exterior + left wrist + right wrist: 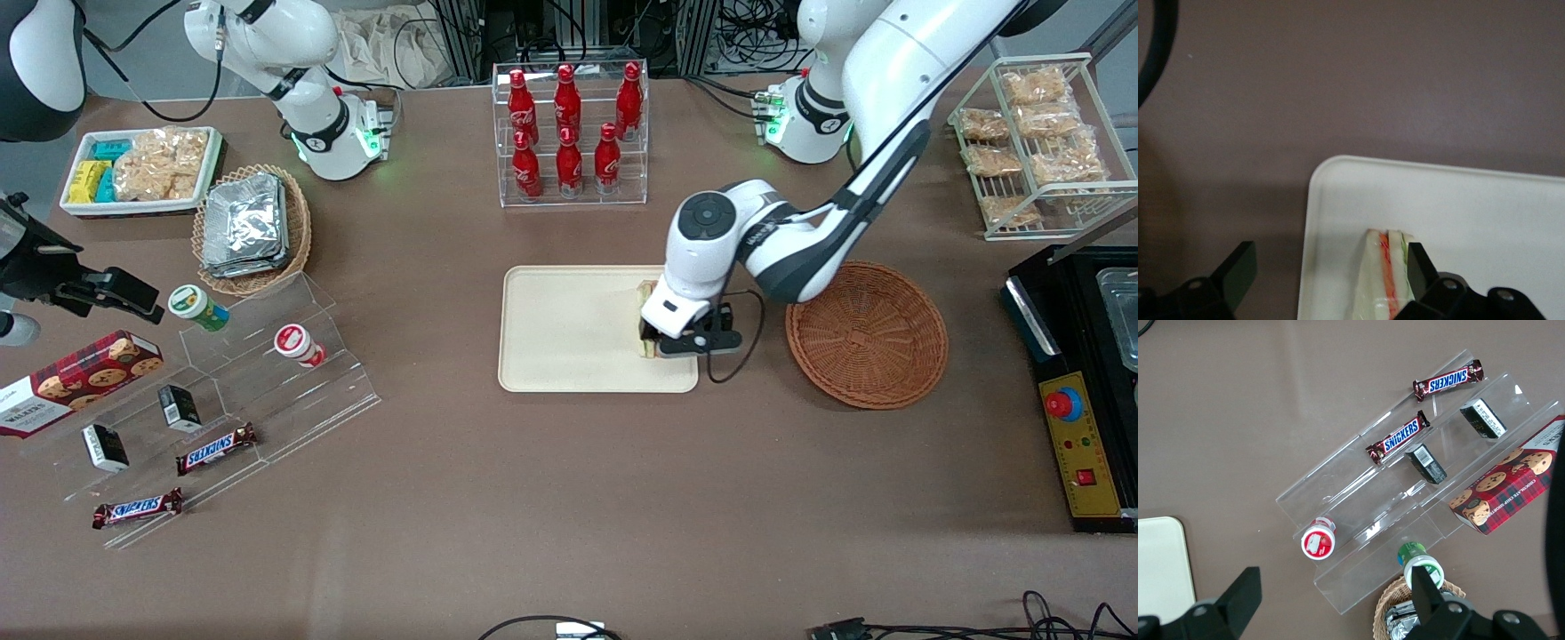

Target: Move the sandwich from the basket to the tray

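1. Front view: the left arm's two-finger gripper [662,342] is hanging over the flat cream-beige rectangular tray [569,329], at the tray edge nearest the round reddish-brown woven wicker basket [867,333]. The small clear-wrapped triangular wedge sandwich [646,322] is showing beside the gripper, on or just above that edge. The basket is lying empty on the brown table [533,498], toward the working arm's end.

2. Left wrist view: the gripper [1328,267] is standing with its fingers [1238,270] spread wide. One finger is beside the sandwich [1385,280]; the other is well apart from it, over the table [1338,80]. The sandwich is lying on the tray [1471,213], near a rounded corner.

3. Right wrist view: only a corner of the tray [1161,567] is appearing; the sandwich and the working gripper are not in view.

4. Step in hand, as a judgement: the release on the tray is already done. The next move is calling for the open, already lifted gripper to go on away from the tray.
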You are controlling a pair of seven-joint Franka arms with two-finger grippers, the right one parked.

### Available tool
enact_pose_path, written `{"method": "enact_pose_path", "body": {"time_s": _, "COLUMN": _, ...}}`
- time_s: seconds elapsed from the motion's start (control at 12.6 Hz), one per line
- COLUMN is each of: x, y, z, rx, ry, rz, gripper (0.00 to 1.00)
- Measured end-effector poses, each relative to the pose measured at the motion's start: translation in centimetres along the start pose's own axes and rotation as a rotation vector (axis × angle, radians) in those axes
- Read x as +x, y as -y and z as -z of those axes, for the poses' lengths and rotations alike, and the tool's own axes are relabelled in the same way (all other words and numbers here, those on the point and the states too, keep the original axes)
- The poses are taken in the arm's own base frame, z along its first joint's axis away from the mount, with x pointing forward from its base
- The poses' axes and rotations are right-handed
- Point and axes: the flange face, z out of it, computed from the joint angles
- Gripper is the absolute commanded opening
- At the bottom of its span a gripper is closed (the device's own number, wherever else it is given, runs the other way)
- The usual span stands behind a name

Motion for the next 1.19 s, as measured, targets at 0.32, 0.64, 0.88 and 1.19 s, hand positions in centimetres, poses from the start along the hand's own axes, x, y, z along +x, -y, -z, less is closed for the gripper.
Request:
{"method": "enact_pose_path", "body": {"time_s": 0.32, "x": 6.3, "y": 3.5, "z": 5.0, "rx": 0.027, "ry": -0.008, "rz": 0.17, "gripper": 1.0}}
{"method": "enact_pose_path", "body": {"time_s": 0.64, "x": 11.4, "y": 7.2, "z": 9.4, "rx": 0.022, "ry": 0.012, "rz": 0.26, "gripper": 1.0}}
{"method": "enact_pose_path", "body": {"time_s": 0.88, "x": 12.3, "y": 8.8, "z": 10.0, "rx": 0.02, "ry": 0.044, "rz": 0.253, "gripper": 1.0}}
{"method": "enact_pose_path", "body": {"time_s": 1.19, "x": 13.2, "y": 10.7, "z": 10.5, "rx": 0.021, "ry": 0.057, "rz": 0.281, "gripper": 1.0}}
